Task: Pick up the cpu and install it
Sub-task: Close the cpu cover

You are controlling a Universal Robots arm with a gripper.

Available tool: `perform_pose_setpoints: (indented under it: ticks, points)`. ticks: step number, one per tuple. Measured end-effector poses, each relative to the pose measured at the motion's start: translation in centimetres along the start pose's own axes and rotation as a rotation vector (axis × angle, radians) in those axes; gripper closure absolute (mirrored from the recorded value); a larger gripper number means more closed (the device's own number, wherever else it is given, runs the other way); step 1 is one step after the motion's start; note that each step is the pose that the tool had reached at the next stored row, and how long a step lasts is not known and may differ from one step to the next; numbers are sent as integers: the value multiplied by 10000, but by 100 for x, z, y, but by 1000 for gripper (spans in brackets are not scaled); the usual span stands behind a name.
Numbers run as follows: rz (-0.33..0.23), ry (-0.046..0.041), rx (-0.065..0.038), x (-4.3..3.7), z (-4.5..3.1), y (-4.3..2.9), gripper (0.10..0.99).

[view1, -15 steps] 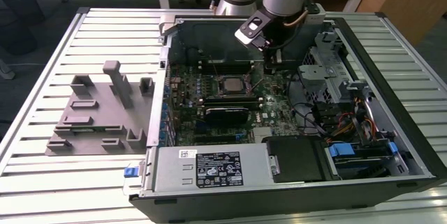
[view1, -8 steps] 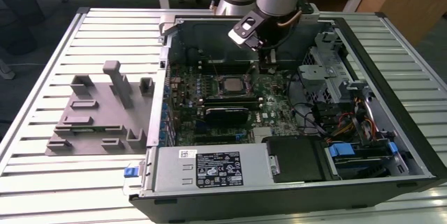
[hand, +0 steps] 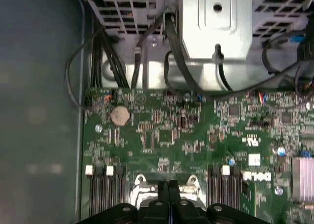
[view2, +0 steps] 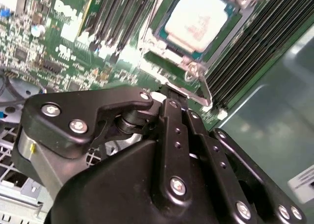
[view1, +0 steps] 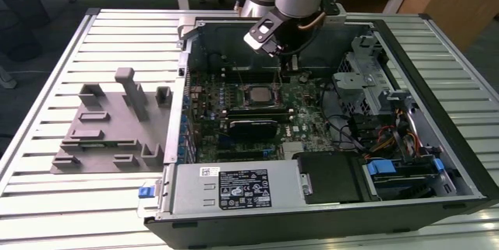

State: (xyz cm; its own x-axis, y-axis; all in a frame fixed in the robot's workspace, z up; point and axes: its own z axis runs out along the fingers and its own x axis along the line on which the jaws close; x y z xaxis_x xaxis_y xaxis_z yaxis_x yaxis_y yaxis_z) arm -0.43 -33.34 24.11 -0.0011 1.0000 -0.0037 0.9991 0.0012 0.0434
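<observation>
Right, the gripper [hand: 169, 185] is closed: its two black fingers [hand: 163, 192] meet tip to tip, with nothing pinched between them. In the second wrist view the cpu [view2: 196, 18] lies just beyond those tips, silver top up, flat inside the metal-framed socket [view2: 169, 55] and not touching the gripper. Dark memory slots [view2: 255, 47] run alongside it. In the exterior view the gripper hangs low inside the open computer case [view1: 312, 226], over the green motherboard [view1: 304, 110] and close to the cpu. Further out, towards the exterior view's left, the grey fixture [view1: 101, 133] sits on the slatted table [view1: 70, 203], well apart from the case.
</observation>
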Motion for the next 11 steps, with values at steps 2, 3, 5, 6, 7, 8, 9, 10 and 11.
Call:
perform_pose_setpoints:
  ticks: [2,3,5,6,7,8,9,10,11]
  points:
    - [18,4,-15,0,-3,-64,980]
    - [27,9,-24,0,-5,-96,980]
    - [42,18,-35,0,-6,-145,980]
    - [45,18,-36,1,-7,-153,980]
    - [47,19,-36,1,-7,-160,980]
    - [47,20,-36,0,-7,-172,980]
    - [48,22,-37,0,-6,-192,980]
    - [49,21,-37,0,-5,-219,980]
    - [51,20,-36,0,-1,-250,980]
